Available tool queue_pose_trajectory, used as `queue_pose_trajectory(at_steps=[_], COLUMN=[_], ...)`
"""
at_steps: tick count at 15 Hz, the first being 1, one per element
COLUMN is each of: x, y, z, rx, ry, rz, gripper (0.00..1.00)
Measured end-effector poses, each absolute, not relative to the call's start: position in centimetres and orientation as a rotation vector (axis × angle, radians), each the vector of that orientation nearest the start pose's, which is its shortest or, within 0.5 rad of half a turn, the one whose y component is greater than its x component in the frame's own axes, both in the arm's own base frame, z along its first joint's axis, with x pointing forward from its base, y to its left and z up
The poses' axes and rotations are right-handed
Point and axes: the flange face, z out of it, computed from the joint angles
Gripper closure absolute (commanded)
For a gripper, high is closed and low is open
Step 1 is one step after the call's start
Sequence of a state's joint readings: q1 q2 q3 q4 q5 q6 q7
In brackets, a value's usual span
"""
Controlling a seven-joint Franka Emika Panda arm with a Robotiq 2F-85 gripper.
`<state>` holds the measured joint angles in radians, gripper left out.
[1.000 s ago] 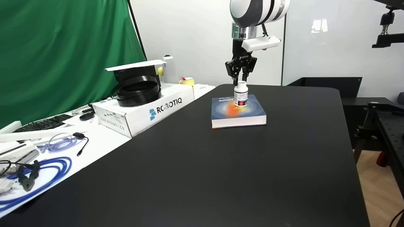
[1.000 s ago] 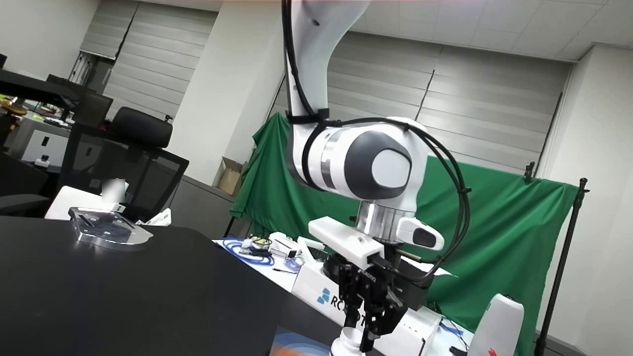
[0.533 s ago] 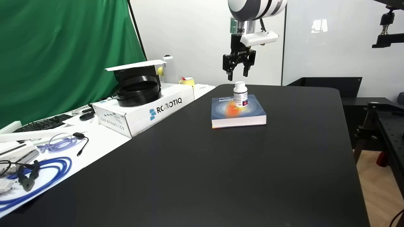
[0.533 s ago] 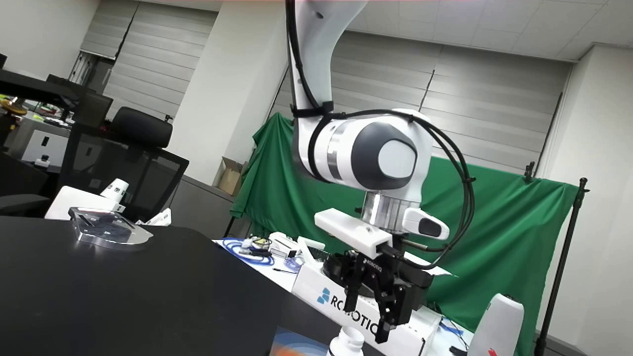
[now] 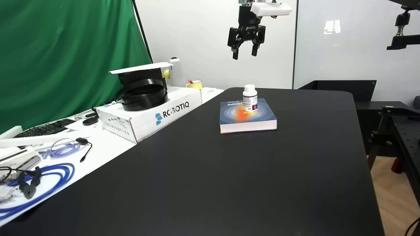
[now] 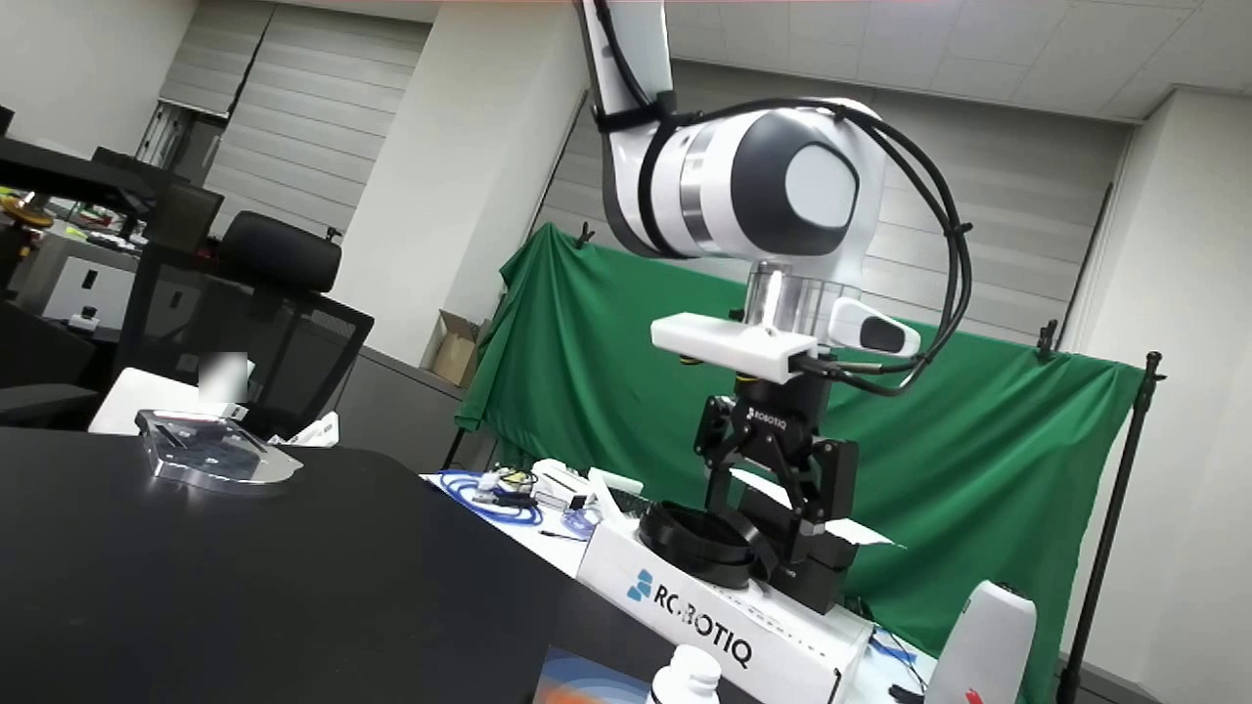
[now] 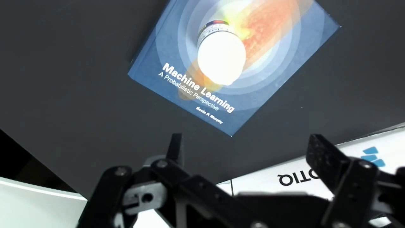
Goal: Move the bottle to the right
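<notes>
"What comes nearest in an exterior view?"
"The flat black table (image 5: 229, 180), with a thick blue hardcover book (image 5: 229, 114) towards its twelve o'clock"
"On the book?"
"The small round white plastic bottle (image 5: 250, 98), upright"
"Beyond?"
"The black two-fingered gripper (image 5: 245, 54), well above at twelve o'clock, fingers (image 5: 254, 50) wide apart"
</notes>
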<state>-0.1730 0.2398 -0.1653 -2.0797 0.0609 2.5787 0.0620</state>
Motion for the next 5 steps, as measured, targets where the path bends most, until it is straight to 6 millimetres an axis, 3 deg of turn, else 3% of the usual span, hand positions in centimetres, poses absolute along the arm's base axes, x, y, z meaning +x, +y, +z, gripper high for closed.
queue_pose_trajectory(at_steps=[5], x=[56.42], y=[-19.6], z=[34.35], rx=[-3.075], ry=[0.673], rz=[-0.403], gripper=[0.0])
